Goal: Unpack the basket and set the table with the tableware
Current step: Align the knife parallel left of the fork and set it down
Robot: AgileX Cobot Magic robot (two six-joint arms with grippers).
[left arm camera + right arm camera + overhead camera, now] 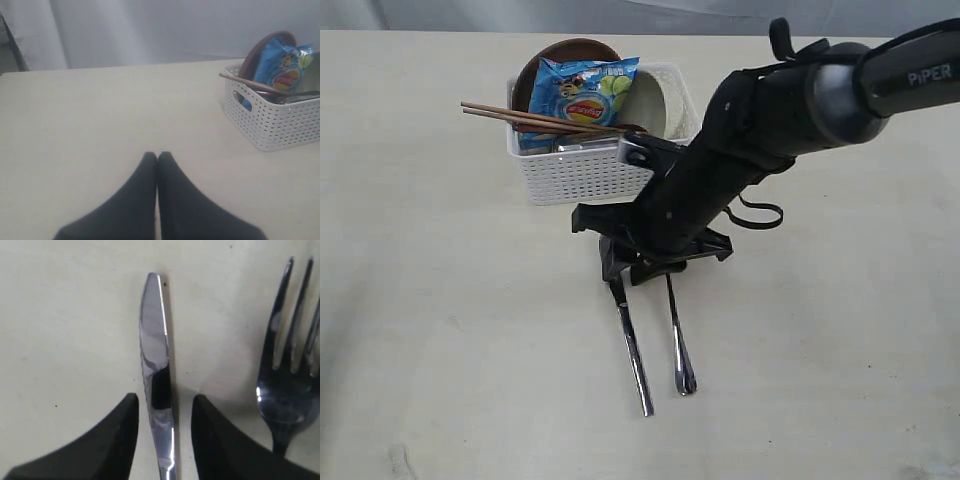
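The steel knife (154, 330) lies flat on the table (420, 300), between the open jaws of my right gripper (165, 399), with a gap on each side. The fork (287, 375) lies beside it, outside the jaws. In the exterior view the knife (634, 355) and fork (678, 345) lie side by side in front of the white basket (585, 180), with the right gripper (626, 272) low over their far ends. The basket holds wooden chopsticks (520, 115), a brown plate (560, 55) and a cream bowl (655, 100). My left gripper (158, 156) is shut and empty, away from the basket (270, 120).
A blue chip bag (585, 95) stands in the basket against the plate. The chopsticks stick out over the basket's left rim. The right arm (790, 110) reaches in from the upper right, across the basket's right corner. Bare tabletop lies left and right of the cutlery.
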